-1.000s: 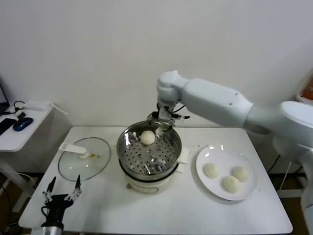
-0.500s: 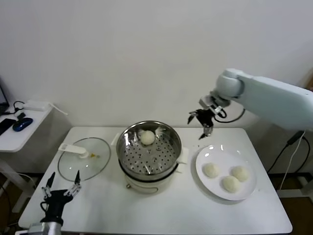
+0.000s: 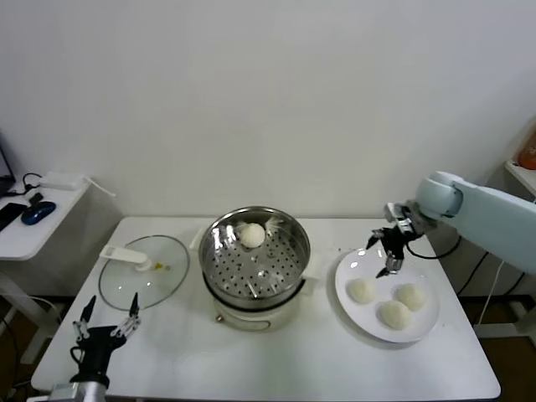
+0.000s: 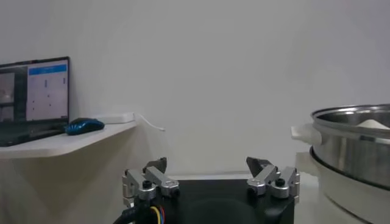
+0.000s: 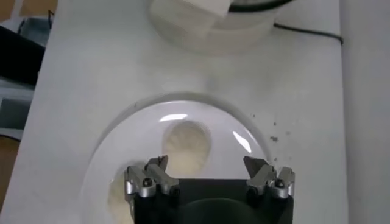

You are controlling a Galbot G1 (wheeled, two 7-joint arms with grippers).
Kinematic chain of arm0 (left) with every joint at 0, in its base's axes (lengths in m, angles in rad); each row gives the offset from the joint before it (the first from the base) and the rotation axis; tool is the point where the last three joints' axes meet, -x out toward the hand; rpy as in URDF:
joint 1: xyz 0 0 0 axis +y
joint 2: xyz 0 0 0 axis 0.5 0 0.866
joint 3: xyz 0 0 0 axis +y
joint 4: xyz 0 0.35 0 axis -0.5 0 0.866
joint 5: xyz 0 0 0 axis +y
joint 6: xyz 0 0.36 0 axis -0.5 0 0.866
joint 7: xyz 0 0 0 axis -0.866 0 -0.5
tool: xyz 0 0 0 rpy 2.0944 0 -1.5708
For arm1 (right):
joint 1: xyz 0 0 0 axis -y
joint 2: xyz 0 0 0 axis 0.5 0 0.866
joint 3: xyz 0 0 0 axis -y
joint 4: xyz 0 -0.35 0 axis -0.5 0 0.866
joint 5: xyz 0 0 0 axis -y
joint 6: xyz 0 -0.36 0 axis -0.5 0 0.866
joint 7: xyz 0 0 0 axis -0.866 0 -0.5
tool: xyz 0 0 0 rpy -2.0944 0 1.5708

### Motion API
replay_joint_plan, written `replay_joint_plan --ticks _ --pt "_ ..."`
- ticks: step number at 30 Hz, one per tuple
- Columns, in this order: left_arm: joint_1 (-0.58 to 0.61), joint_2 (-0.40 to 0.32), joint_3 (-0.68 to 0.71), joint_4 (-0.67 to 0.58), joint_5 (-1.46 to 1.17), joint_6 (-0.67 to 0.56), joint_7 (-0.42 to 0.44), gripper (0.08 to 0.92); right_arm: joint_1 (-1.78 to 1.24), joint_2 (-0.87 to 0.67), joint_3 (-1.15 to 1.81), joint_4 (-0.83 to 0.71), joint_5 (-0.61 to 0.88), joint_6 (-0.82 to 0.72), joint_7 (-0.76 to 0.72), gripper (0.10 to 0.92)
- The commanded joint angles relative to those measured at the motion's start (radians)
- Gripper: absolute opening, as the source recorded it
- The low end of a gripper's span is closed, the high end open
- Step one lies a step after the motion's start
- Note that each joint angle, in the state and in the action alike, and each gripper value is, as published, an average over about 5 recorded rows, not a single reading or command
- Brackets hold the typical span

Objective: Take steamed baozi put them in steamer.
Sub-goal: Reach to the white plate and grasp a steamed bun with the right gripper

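The steamer (image 3: 255, 260) stands mid-table with one steamed baozi (image 3: 252, 235) on the far side of its perforated tray. Three more baozi (image 3: 362, 291) (image 3: 411, 296) (image 3: 395, 315) lie on a white plate (image 3: 352, 311) to its right. My right gripper (image 3: 387, 251) hangs open and empty over the plate's far left part. In the right wrist view the right gripper (image 5: 207, 163) has one baozi (image 5: 187, 143) just ahead of its spread fingers. My left gripper (image 3: 105, 322) (image 4: 207, 164) is parked open at the table's near left corner, with the steamer (image 4: 356, 152) off to one side.
A glass lid (image 3: 142, 272) with a white handle lies flat left of the steamer. A low side table (image 3: 33, 230) at far left carries a blue mouse (image 3: 39, 212) and a screen (image 4: 33, 97). A wall stands behind the table.
My right arm has swung away from the steamer's far rim, rightward and down to the plate, gripper open throughout. One baozi stays in the steamer. The left arm has barely shifted.
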Motion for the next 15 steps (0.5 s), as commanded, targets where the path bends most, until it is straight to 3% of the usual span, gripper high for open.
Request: replay_joint_plan --ticks 1,15 --pt "0.002 0.001 -0.001 0.008 0.000 -0.001 -0.001 0.823 -0.143 0.043 0.065 -0.059 -0.023 -0.049 0.029 0.823" --pt "-0.006 0.001 -0.003 0.014 -0.003 0.001 -0.001 0.823 -0.173 0.143 0.056 -0.136 -0.061 -0.037 0.033 0.823"
